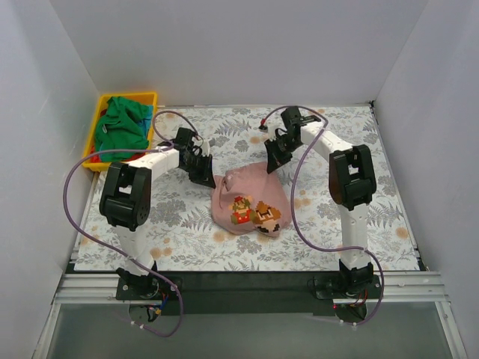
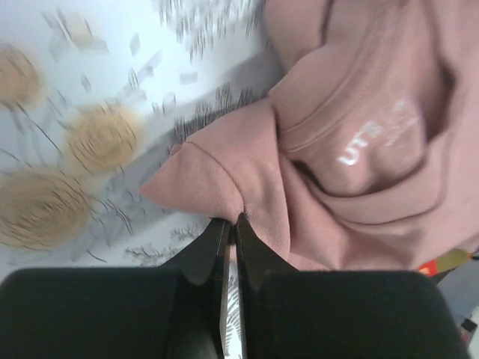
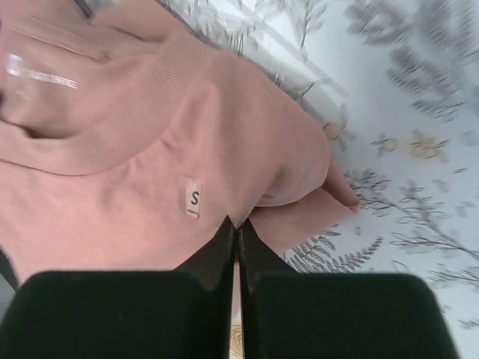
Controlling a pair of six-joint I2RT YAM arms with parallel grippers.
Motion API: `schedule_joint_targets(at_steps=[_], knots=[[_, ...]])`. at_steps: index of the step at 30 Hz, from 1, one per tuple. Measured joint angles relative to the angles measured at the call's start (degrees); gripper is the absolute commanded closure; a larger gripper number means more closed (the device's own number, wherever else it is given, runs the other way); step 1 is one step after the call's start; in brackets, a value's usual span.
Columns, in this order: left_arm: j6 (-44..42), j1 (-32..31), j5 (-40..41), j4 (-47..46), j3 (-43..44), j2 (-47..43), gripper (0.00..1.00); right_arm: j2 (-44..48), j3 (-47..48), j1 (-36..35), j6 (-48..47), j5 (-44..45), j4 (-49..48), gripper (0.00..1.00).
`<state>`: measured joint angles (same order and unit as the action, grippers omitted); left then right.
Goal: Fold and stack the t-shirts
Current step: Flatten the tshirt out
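The dusty-pink t-shirt [image 1: 247, 200] lies bunched in the middle of the table, its orange-brown print facing up. My left gripper [image 1: 209, 179] is shut on the shirt's upper left edge; in the left wrist view the jaws pinch a fold of the pink fabric [image 2: 224, 179]. My right gripper [image 1: 271, 166] is shut on the upper right edge; the right wrist view shows the pink cloth [image 3: 150, 187] with a small "S" tag [image 3: 193, 198] near the tips. A green t-shirt [image 1: 123, 123] lies in the yellow bin, with red fabric [image 1: 132, 157] under it.
The yellow bin [image 1: 97, 131] stands at the back left corner. The floral table cover [image 1: 359, 232] spans the table. White walls close in on three sides. Purple cables loop beside both arms.
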<state>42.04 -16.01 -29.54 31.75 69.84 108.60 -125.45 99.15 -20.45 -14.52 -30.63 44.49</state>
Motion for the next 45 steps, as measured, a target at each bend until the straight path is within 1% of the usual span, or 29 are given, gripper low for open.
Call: schedule_joint_targets(at_steps=[3, 6, 10, 12, 15, 17, 19, 20, 21, 22, 23, 24, 25, 26, 28, 29, 30, 31, 33, 34, 36, 37, 38, 40, 43, 45], knots=[[0.4, 0.9, -0.3, 1.0, 5.8, 1.0, 1.0, 0.0, 5.6, 0.9, 0.4, 0.0, 1.1, 0.99], [0.9, 3.3, -1.2, 1.7, 14.5, 2.0, 1.0, 1.5, 9.8, 3.3, -0.5, 0.5, 0.7, 0.99], [1.1, 7.2, -2.9, 0.6, 25.1, 2.3, 1.0, 8.9, 9.9, 6.8, -3.3, 1.9, 1.2, 0.99], [1.0, 8.5, -3.8, -0.6, 27.8, 1.6, 1.0, 13.4, 10.6, 8.0, -5.0, 2.8, 1.7, 0.99], [0.3, 8.9, -6.2, -2.3, 28.3, -1.8, 1.0, 20.9, 12.1, 8.1, -7.9, 3.5, 1.6, 0.99], [-0.3, 9.0, -8.6, -4.4, 25.9, -6.3, 1.0, 27.8, 10.8, 7.6, -10.3, 3.3, 0.6, 0.99], [-2.0, 9.4, -11.6, -6.2, 20.8, -13.0, 1.0, 35.3, 6.6, 6.4, -12.9, 3.3, -0.6, 0.99], [-4.2, 9.7, -13.8, -7.3, 16.7, -18.0, 1.0, 38.9, 4.0, 5.8, -14.1, 3.3, -0.7, 0.99], [-5.0, 10.2, -14.8, -7.4, 14.8, -20.1, 1.0, 43.8, -1.0, 4.7, -16.0, 3.2, -2.6, 0.99], [-8.3, 10.6, -16.2, -7.1, 11.6, -23.9, 1.0, 49.7, -7.3, 2.4, -18.5, 3.5, -3.1, 0.9], [-11.7, 11.0, -17.4, -6.2, 8.6, -27.3, 0.97, 53.2, -12.2, 0.7, -20.3, 3.7, -3.1, 0.75], [-15.2, 11.3, -18.2, -5.1, 5.4, -30.4, 0.91, 57.9, -19.1, -2.4, -22.5, 4.3, -4.0, 0.54], [-18.8, 11.5, -18.4, -4.2, 1.9, -33.3, 0.86, 62.8, -27.1, -7.1, -25.4, 5.6, -3.0, 0.18], [-22.0, 11.6, -18.4, -2.8, -1.4, -35.6, 0.75, 66.5, -32.9, -11.3, -27.4, 6.8, -1.7, 0.02], [-26.9, 12.1, -17.8, -1.1, -7.9, -38.6, 0.66, 71.4, -43.2, -20.0, -31.1, 9.9, -0.1, 0.02], [-28.5, 13.0, -17.3, -0.1, -10.5, -39.2, 0.64, 72.8, -46.0, -22.6, -32.3, 11.0, 1.2, 0.02], [-29.6, 14.4, -16.9, 0.8, -12.5, -39.2, 0.61, 74.1, -48.3, -25.0, -32.9, 12.7, 3.2, 0.05], [-30.6, 16.3, -16.4, 1.7, -13.8, -38.6, 0.6, 74.6, -48.5, -25.8, -32.9, 14.6, 4.7, 0.1], [-31.1, 19.2, -15.8, 2.9, -14.3, -37.0, 0.58, 73.5, -47.0, -25.9, -32.7, 17.7, 4.7, 0.17], [-31.1, 20.4, -15.6, 2.8, -14.3, -36.2, 0.55, 72.2, -45.5, -25.8, -32.3, 19.1, 4.6, 0.2], [-30.6, 21.4, -15.6, 2.9, -13.9, -34.8, 0.48, 67.7, -41.8, -25.0, -31.1, 20.6, 3.3, 0.23], [-30.1, 21.4, -15.7, 2.8, -13.7, -34.2, 0.42, 65.8, -40.5, -24.5, -30.4, 20.9, 2.6, 0.26], [-29.4, 21.1, -15.8, 2.7, -13.6, -33.8, 0.4, 62.7, -38.9, -24.0, -29.4, 21.2, 2.0, 0.26], [-27.4, 19.9, -15.0, 2.5, -13.5, -33.2, 0.39, 55.8, -35.1, -22.2, -27.2, 21.0, 0.9, 0.27], [-24.2, 15.1, -11.0, 1.4, -13.6, -32.2, 0.39, 43.4, -28.3, -17.7, -23.2, 18.8, -0.4, 0.35], [-21.9, 11.8, -7.7, 0.1, -13.6, -31.2, 0.42, 35.8, -24.3, -14.4, -21.1, 17.9, -1.1, 0.41]])
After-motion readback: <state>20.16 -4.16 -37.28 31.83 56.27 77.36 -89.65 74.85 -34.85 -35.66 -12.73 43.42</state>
